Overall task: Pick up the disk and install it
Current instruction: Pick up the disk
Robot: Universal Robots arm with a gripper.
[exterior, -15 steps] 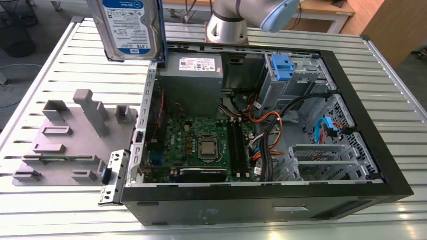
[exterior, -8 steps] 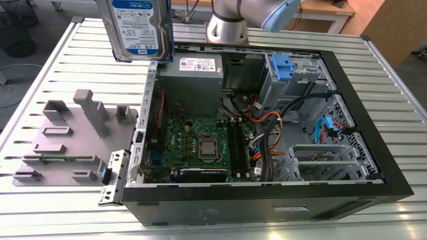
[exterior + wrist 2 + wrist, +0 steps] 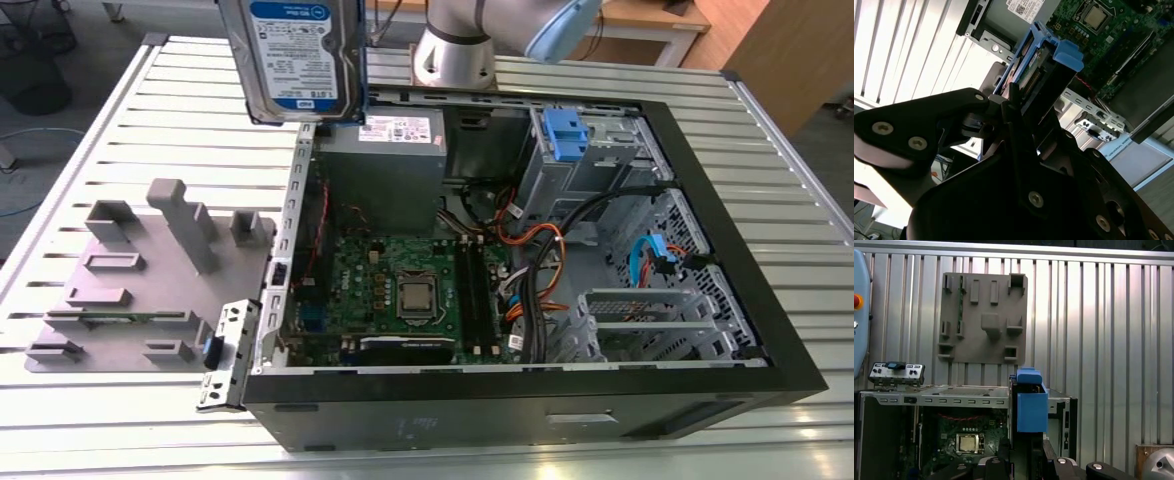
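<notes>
The disk hangs upright in the air over the far corner of the open computer case, on the exterior view's left, its white-and-blue label facing the camera. In the second wrist view my gripper is shut on the disk, with black fingers pressed against its blue side rails. The first wrist view shows the disk's blue rail edge-on above the case, with the gripper below it.
Inside the case lie the motherboard, a grey power-supply box and a blue latch on a metal cage. A grey fixture plate sits on the slatted table beside the case. The arm's base stands behind.
</notes>
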